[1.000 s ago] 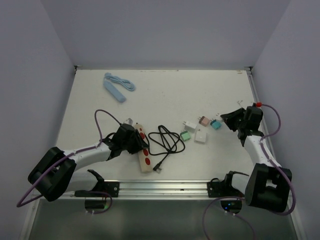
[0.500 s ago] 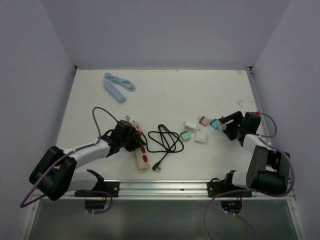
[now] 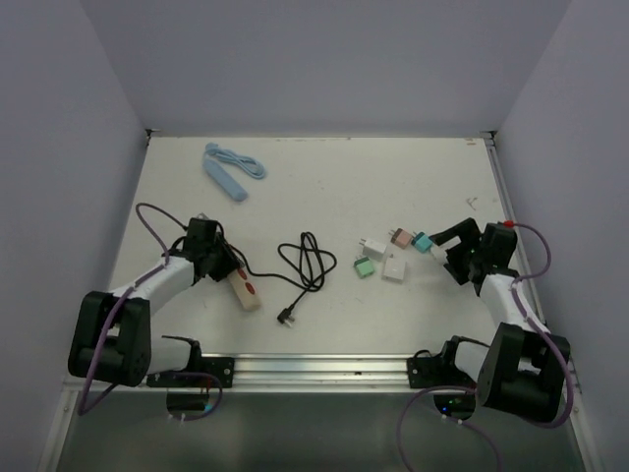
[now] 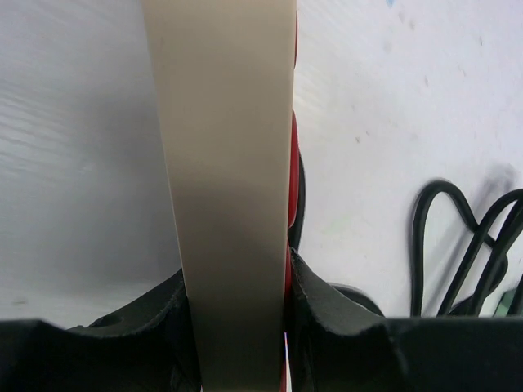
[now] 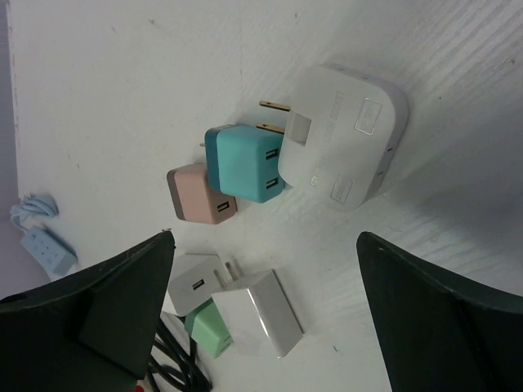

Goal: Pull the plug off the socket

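The socket is a beige power strip (image 3: 245, 288) with red outlets, lying at the left of the table. My left gripper (image 3: 214, 259) is shut around its middle; in the left wrist view the strip (image 4: 229, 163) stands on edge, clamped between the black fingers (image 4: 327, 314). Its black cord (image 3: 303, 264) coils to the right. The plug, a white adapter (image 5: 343, 139) with bare prongs, lies flat on the table against a teal adapter (image 5: 245, 163). My right gripper (image 3: 444, 250) hovers just over it, open and holding nothing.
Beside the plug lie a pink adapter (image 5: 198, 198), two white chargers (image 5: 257, 314) and a green one (image 5: 204, 327). A light blue power strip (image 3: 228, 177) with its cord lies at the back left. The cord's black end plug (image 3: 287, 317) rests near the front rail.
My left gripper has dragged the power strip and its cord to the left. My right gripper has opened and left the white plug on the table beside the teal adapter.
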Robot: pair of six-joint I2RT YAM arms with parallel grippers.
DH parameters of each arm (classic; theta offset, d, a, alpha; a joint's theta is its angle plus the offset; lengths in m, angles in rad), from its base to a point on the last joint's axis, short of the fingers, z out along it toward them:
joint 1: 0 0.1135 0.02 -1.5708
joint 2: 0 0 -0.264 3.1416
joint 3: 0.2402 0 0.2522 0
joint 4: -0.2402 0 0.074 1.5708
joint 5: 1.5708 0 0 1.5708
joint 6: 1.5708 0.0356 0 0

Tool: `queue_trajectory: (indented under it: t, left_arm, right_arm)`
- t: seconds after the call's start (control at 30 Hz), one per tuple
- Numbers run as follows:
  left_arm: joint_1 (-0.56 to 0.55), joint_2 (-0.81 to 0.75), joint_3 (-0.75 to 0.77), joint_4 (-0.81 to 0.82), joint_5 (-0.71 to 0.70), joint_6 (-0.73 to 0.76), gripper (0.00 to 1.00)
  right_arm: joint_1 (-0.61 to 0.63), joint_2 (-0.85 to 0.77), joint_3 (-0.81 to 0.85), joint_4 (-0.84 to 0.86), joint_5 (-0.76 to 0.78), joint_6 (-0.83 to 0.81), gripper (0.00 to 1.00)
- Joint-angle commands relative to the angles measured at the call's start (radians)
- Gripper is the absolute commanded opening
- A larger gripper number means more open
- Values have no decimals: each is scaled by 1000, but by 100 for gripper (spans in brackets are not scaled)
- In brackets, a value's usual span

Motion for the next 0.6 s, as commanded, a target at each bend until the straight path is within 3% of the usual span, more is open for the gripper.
queue_trajectory:
  t: [0.0,0.2,0.57]
  left_arm:
    - [147,3,66,-47,-39,82,0]
    - [388,49,152,-47,18,93,0]
    - [605,186,367,-96,-10,107,0]
  right_arm:
    - [-2,-53,25,-52,3,-38,98]
    - [6,-70,23,-64,-37,-61,98]
    - [88,-81,34,-54,-54,-87,98]
